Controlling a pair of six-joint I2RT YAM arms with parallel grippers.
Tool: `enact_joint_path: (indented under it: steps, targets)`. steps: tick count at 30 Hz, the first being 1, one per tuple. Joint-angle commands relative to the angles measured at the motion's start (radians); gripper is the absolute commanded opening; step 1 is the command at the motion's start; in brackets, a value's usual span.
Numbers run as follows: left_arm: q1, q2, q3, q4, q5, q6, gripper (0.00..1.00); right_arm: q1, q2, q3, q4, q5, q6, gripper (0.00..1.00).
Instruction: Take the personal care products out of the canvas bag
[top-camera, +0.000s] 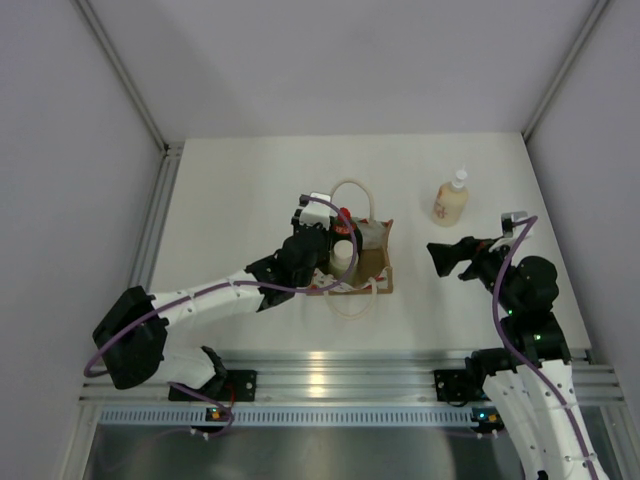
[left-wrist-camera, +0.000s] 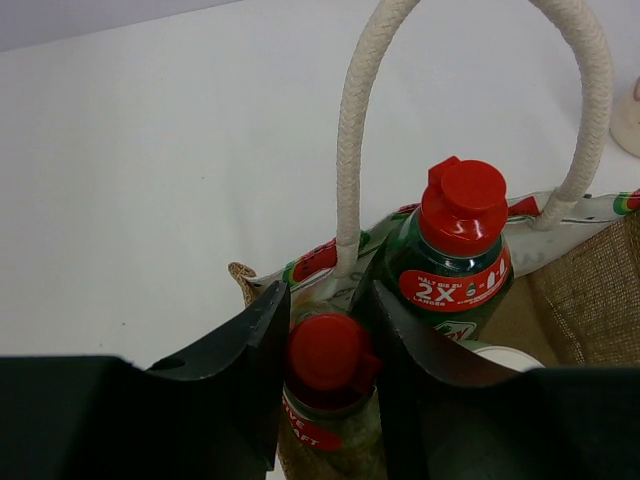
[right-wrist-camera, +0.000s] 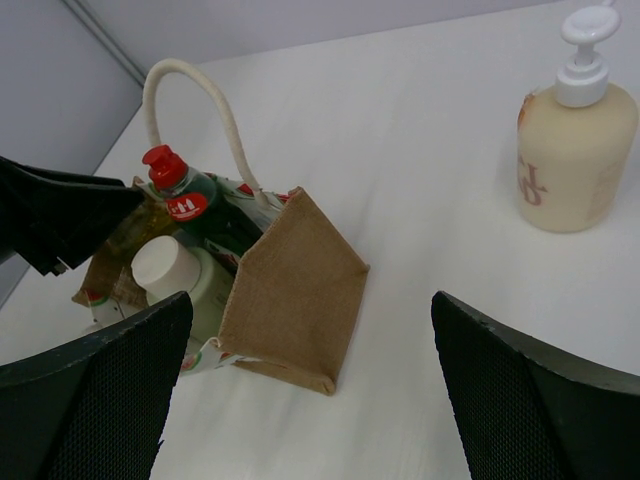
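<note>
The tan canvas bag (top-camera: 376, 262) stands mid-table with its cream handles spread; it also shows in the right wrist view (right-wrist-camera: 290, 290). My left gripper (left-wrist-camera: 329, 294) is inside the bag's left end, shut on the red cap of the slim yellow bottle (left-wrist-camera: 327, 352), one finger on each side. The dark green bottle (left-wrist-camera: 455, 265) with a red cap stands upright just behind it. The pale bottle's white cap (right-wrist-camera: 165, 265) shows in the bag. The cream bottle (top-camera: 450, 200) with a white pump stands on the table to the right of the bag. My right gripper (top-camera: 437, 257) is open and empty, right of the bag.
Grey walls and metal rails border the white table (top-camera: 250, 200). One cream handle (left-wrist-camera: 352, 130) arches over the bag just behind my left fingers. The cream bottle (right-wrist-camera: 575, 150) stands beyond my right gripper (right-wrist-camera: 310, 400).
</note>
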Motion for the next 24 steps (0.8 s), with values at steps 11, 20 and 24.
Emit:
enact_joint_path:
  steps: [11, 20, 24]
  targets:
    - [-0.001, -0.077, 0.067, 0.179, -0.027, 0.001, 0.00, 0.007, -0.003, 0.040, -0.013, 0.020, -0.024, 0.99]
    - [-0.001, -0.093, 0.119, 0.176, -0.007, 0.020, 0.00, 0.007, -0.001, 0.043, -0.013, 0.018, -0.027, 1.00]
    - [-0.001, -0.111, 0.145, 0.156, -0.013, 0.024, 0.00, 0.007, -0.003, 0.042, -0.014, 0.018, -0.029, 0.99]
